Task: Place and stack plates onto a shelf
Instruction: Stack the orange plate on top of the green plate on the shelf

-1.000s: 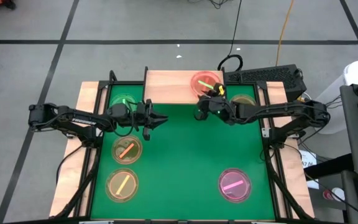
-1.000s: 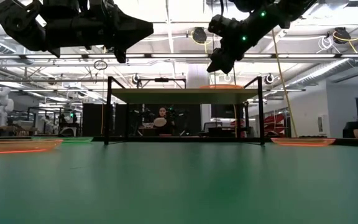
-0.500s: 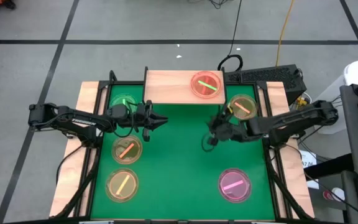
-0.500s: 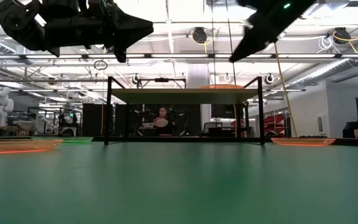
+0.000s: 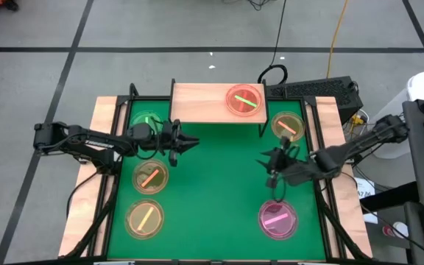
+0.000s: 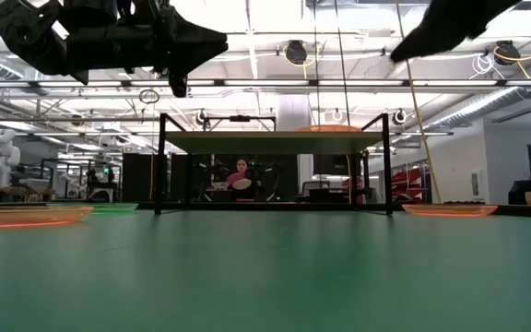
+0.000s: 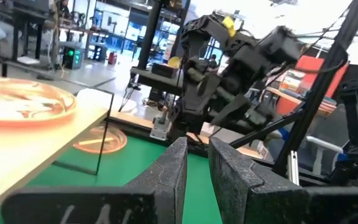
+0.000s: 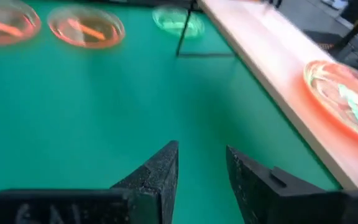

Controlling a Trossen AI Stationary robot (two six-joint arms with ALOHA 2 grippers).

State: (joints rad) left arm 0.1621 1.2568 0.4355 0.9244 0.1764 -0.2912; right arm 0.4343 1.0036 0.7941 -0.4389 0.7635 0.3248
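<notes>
The light-wood shelf (image 5: 205, 103) stands on black legs at the far edge of the green table. One pink plate (image 5: 244, 101) with a green stripe lies flat on its right part, and shows again as the plate (image 8: 344, 99). On the table lie a green plate (image 5: 146, 120), three amber plates (image 5: 287, 126) (image 5: 150, 177) (image 5: 145, 218) and a pink plate (image 5: 278, 218). My left gripper (image 5: 188, 141) hovers in front of the shelf's left end, open by a narrow gap and empty. My right gripper (image 5: 272, 175) hangs above the table between the right amber plate and the pink plate, open and empty.
The shelf's left and middle parts (image 5: 193, 103) are bare wood. Black frame rails (image 5: 321, 184) run along the table's left and right sides. A dark box (image 5: 315, 92) sits behind the far right corner. People sit in the room beyond (image 6: 240, 175).
My right gripper has drawn back from the plate on the shelf, moving toward the table's near and right edges and toward the pink plate on the table. The plate on the shelf stays where it was. The left arm has kept still.
</notes>
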